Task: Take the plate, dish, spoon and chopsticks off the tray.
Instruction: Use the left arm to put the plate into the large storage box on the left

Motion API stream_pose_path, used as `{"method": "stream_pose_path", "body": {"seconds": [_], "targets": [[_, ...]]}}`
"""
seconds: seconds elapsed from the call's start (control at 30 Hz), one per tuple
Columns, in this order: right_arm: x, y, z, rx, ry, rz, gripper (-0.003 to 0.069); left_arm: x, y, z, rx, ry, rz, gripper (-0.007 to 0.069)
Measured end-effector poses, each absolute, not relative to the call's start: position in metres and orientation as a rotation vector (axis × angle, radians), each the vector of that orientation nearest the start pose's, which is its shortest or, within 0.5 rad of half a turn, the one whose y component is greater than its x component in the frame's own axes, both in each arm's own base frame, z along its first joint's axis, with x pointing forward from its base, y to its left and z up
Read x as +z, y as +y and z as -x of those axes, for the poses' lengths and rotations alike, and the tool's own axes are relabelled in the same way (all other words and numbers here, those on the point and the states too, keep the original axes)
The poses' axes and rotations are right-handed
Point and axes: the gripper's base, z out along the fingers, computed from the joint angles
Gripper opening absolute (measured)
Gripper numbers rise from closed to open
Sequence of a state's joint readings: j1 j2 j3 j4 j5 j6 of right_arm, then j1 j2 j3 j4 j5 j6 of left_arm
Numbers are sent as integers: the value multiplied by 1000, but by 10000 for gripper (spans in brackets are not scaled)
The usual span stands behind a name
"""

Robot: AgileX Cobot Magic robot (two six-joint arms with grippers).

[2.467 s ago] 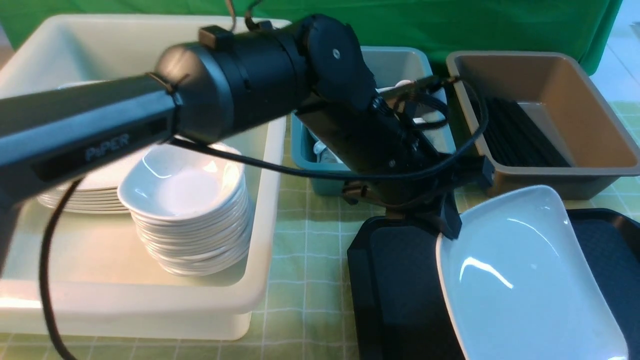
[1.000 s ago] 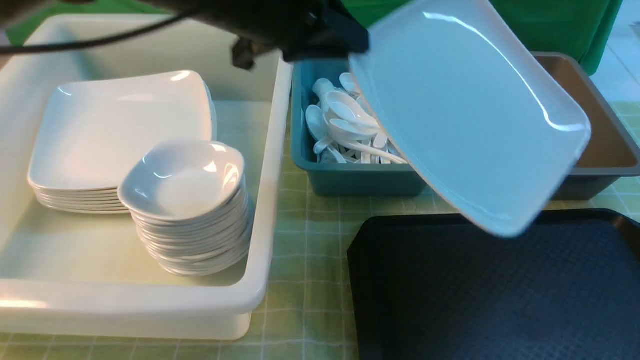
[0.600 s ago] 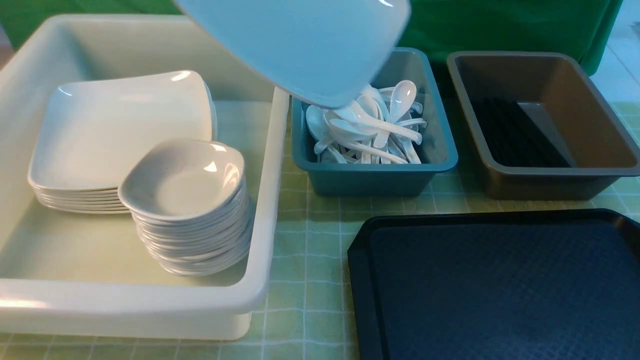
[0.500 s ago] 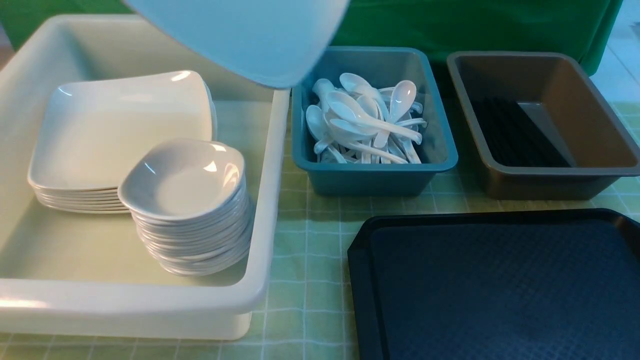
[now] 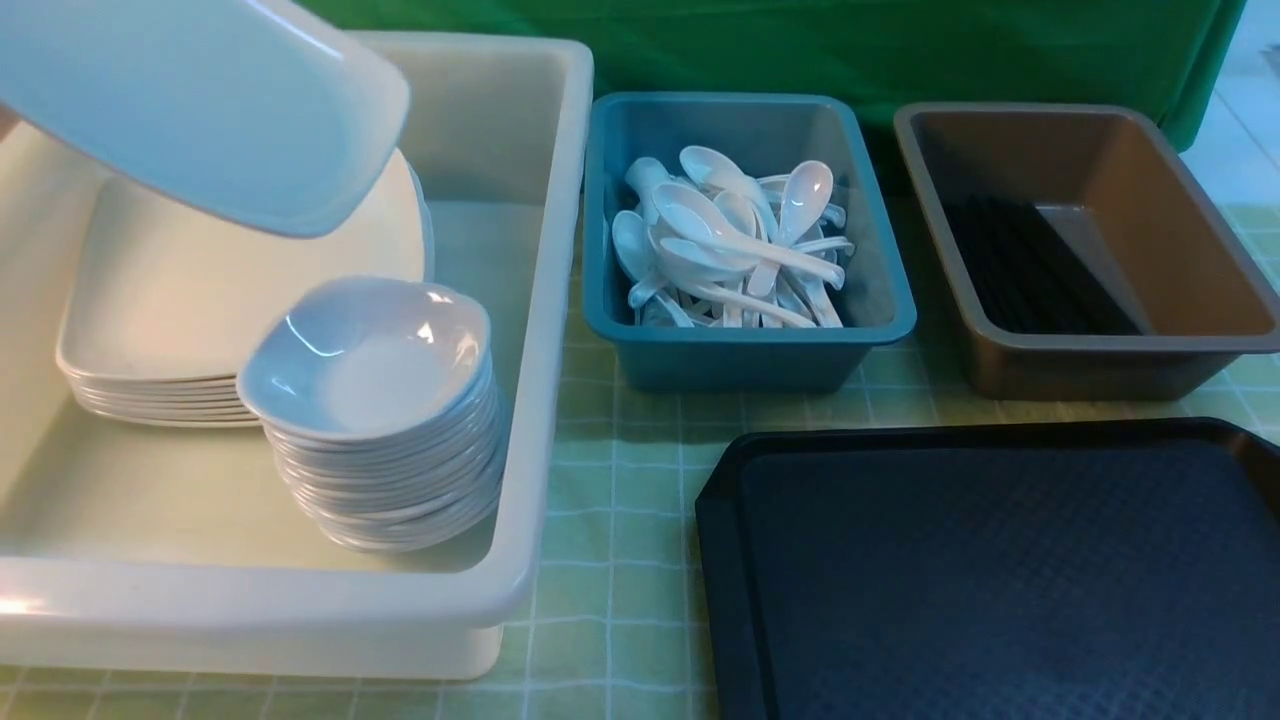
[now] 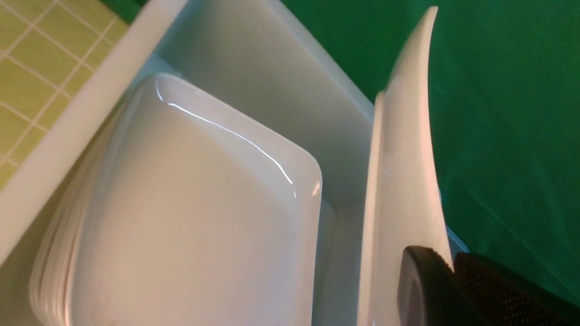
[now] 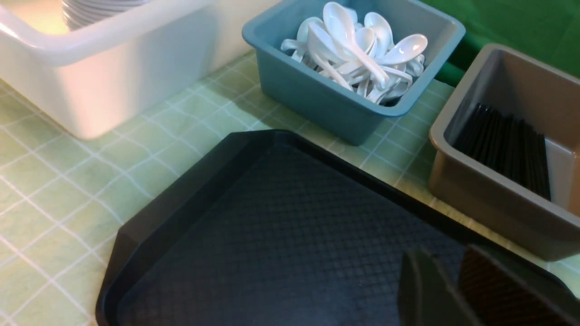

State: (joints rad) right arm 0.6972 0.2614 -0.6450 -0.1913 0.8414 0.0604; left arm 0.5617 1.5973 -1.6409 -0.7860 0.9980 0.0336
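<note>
Left gripper [image 6: 446,290] clamped on one edge of the plate [image 5: 200,110], pads [image 6: 421,290] pinching the rim from both sides. Plate held in the air, tilted, over the far left part of the cream bin [image 5: 560,250], above the stack of plates [image 5: 200,300] inside it and apart from that stack. Stack of small bowls [image 5: 375,410] just beside the plate stack, nearer the bin's front wall, with bare bin floor along the front and the right side. Right gripper [image 7: 453,290] high over the near right part of the tray [image 5: 1000,580], jaws a little apart with nothing between them, though only their tips show at the picture's edge, so possibly wider than it seems. Tray bare across its whole textured surface, raised rim and clipped corner toward the cream bin, with a strip of green checked cloth [image 5: 620,480] between the two. Beyond the tray, teal bin [image 5: 740,360] heaped with spoons [image 5: 740,240], and brown bin [image 5: 1100,360] with chopsticks [image 5: 1030,270] lying flat along its floor. Narrow gap between the teal and brown bins; teal bin just beside the cream bin's right wall.
</note>
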Motion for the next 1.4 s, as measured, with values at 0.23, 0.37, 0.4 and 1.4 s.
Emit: {"method": "stream_pose_path", "body": {"seconds": [0.23,0.37,0.4,1.4], "targets": [[335,13,-35,295,1838,618,116,381,157,-347,-659,2057,850,15],[335,12,-35,299,1842,612,116,374,163,-353,-638,2034,875,15],[335,12,-35,299,1842,612,116,373,164,-354,-635,2030,878,15],[340,14,-36,357,1796,552,116,298,156,-350,-627,2175,1071,17]]}}
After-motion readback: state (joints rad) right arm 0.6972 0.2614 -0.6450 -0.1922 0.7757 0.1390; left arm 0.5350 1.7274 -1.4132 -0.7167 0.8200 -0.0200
